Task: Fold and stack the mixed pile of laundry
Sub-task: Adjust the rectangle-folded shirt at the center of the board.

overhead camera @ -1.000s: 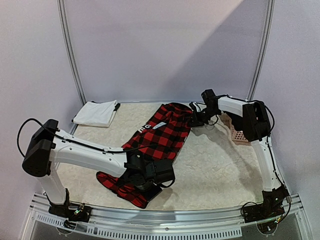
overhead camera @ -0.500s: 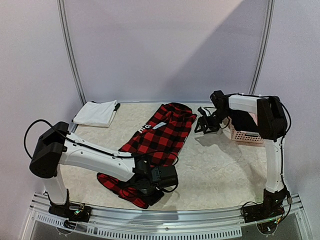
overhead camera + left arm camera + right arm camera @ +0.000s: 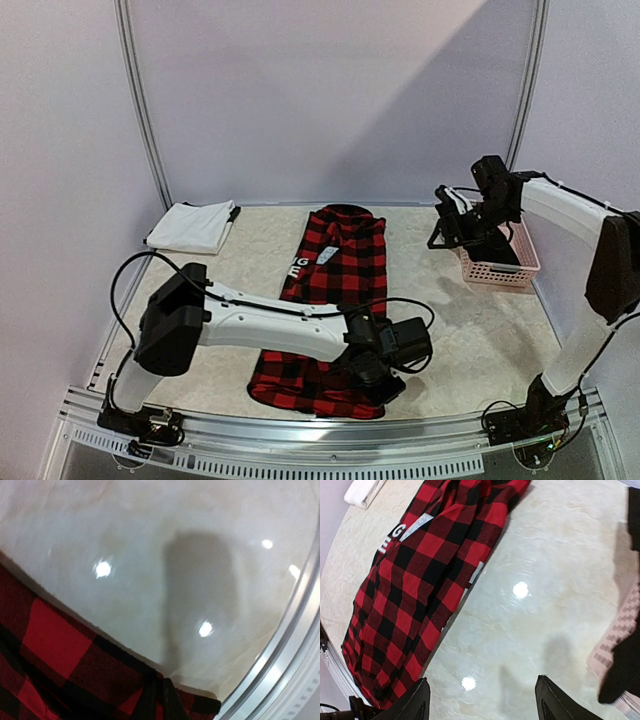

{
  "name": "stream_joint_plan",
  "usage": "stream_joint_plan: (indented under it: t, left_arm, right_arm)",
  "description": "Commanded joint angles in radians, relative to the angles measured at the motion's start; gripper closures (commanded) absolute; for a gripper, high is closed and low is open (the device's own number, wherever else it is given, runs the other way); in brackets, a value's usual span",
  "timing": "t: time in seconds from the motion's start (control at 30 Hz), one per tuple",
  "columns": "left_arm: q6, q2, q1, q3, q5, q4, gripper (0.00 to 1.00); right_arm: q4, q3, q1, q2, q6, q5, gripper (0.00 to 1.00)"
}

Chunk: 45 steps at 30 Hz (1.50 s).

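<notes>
One red-and-black checked flannel shirt [image 3: 335,290], one folded white cloth [image 3: 192,226] and one pink basket [image 3: 500,268].

Light: bright, even, from overhead.
Glare: round hotspots on table [image 3: 75,530], left wrist view, at 10, 2 and 5 o'clock.
Shadow: soft patch, centre toward 1 o'clock.
Focus: checked shirt [image 3: 45,645] sharp, 7 o'clock.

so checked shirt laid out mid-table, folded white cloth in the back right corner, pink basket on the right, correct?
One thing is off: the folded white cloth is in the back left corner, as the top view shows. The checked shirt is laid out mid-table and the pink basket is on the right.
</notes>
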Motion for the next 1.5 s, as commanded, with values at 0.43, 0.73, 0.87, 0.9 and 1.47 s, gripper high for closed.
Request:
stream_joint_plan:
  t: [0.43,0.73,0.87,0.9,1.47]
  left_arm:
    - [0.285,-0.355,-0.002,-0.114,-0.184,0.191,0.47]
    - [0.531,-0.831,0.029,-0.586,-0.28,0.095,0.5]
    - [0.561,-0.967,0.027,-0.785,-0.295,0.074,0.5]
    - [0.581,-1.008,0.021,-0.84,-0.274,0.099,0.5]
    - [0.685,-1.117,-0.055,-1.134,-0.298,0.283,0.49]
  right_arm:
    - [0.273,-0.368,-0.098,-0.632,-0.087,0.043,0.01]
    - [0.028,-0.411,0.04,-0.676,-0.482,-0.135,0.15]
    - [0.057,-0.516,0.296,-0.692,-0.566,0.033,0.15]
    - [0.063,-0.529,0.338,-0.687,-0.583,0.046,0.15]
    - [0.328,-0.528,0.838,-0.232,-0.707,0.289,0.34]
